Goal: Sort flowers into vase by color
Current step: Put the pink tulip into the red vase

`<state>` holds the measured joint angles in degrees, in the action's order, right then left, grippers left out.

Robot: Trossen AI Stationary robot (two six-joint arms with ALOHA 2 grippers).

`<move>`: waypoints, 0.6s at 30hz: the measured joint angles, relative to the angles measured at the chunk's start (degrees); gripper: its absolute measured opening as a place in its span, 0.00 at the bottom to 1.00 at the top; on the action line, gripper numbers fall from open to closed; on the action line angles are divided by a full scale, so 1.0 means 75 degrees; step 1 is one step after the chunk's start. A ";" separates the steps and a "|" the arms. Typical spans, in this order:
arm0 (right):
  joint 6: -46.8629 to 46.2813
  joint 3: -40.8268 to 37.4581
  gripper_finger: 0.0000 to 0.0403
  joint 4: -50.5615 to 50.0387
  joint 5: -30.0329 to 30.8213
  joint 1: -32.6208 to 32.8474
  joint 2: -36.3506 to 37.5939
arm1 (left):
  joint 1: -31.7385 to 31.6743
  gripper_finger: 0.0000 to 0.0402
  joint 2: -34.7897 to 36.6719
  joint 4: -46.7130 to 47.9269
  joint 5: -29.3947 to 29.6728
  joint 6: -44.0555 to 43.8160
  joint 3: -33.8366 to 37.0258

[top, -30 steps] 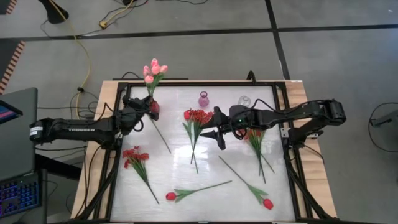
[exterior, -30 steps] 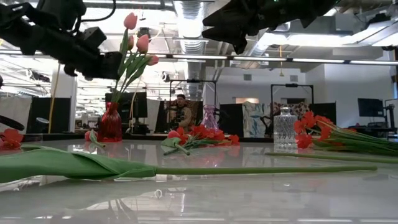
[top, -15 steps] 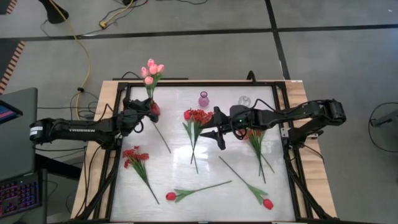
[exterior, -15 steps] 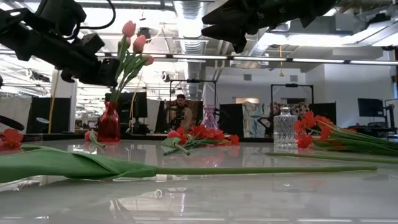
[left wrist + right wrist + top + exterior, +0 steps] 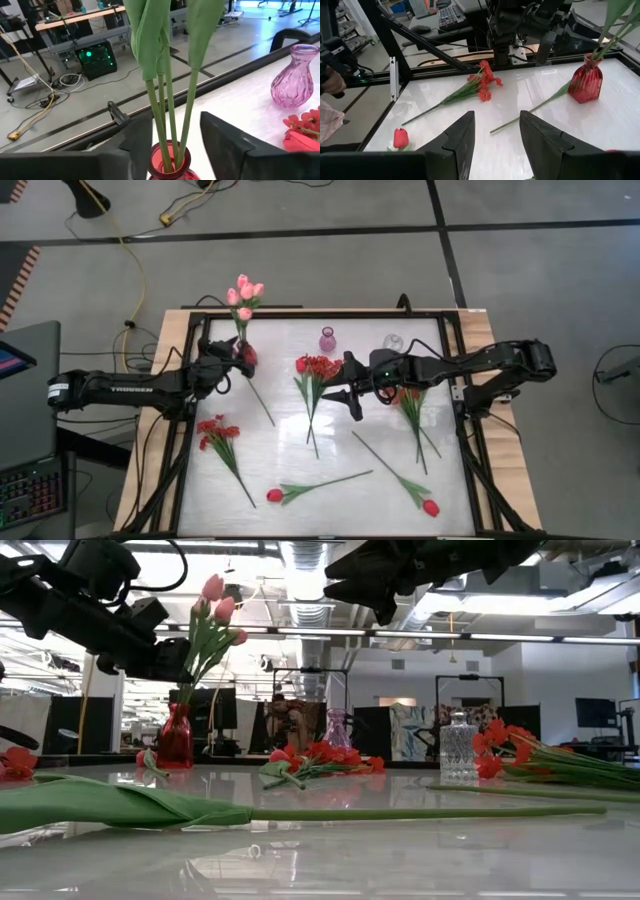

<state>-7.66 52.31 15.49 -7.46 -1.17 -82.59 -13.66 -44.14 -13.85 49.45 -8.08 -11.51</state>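
Observation:
Pale pink tulips (image 5: 243, 292) stand with their green stems (image 5: 167, 110) in a red vase (image 5: 247, 356) at the table's far left. My left gripper (image 5: 172, 145) is open, a little above the vase's mouth, one finger on each side of the stems and clear of them. My right gripper (image 5: 345, 385) hangs open over the middle of the table with nothing between its fingers (image 5: 462, 135). Sprays of red blossoms (image 5: 316, 367) (image 5: 215, 430) and red tulips (image 5: 275, 495) (image 5: 430, 507) lie flat on the white tabletop.
A purple vase (image 5: 327, 339) and a clear glass vase (image 5: 393, 341) stand at the far edge. More red flowers (image 5: 412, 402) lie under the right arm. A loose stem (image 5: 260, 395) lies near the red vase. A black frame (image 5: 460, 380) rims the table.
My left gripper has opened and let go of the pink tulips' stems, staying beside the red vase. The tulips have sunk a little into the vase and now stand in it on their own. The right arm has kept still.

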 joint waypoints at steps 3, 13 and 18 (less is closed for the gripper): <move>0.0000 0.0000 0.45 -0.0001 0.0000 0.0000 0.0000 | 0.0042 0.46 0.0035 -0.0003 -0.0060 0.0139 0.0000; -0.0088 0.0000 0.45 -0.0064 0.0000 -0.0017 0.0000 | 0.0400 0.48 0.0687 0.0028 -0.0098 0.0593 -0.0003; -0.0186 0.0000 0.45 -0.0064 0.0000 -0.0064 0.0001 | 0.0490 0.48 0.1122 0.0482 -0.0159 0.0538 -0.0006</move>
<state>-9.06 52.31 15.00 -7.46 -1.65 -82.58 -9.98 -35.72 -10.23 48.26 -4.04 -11.55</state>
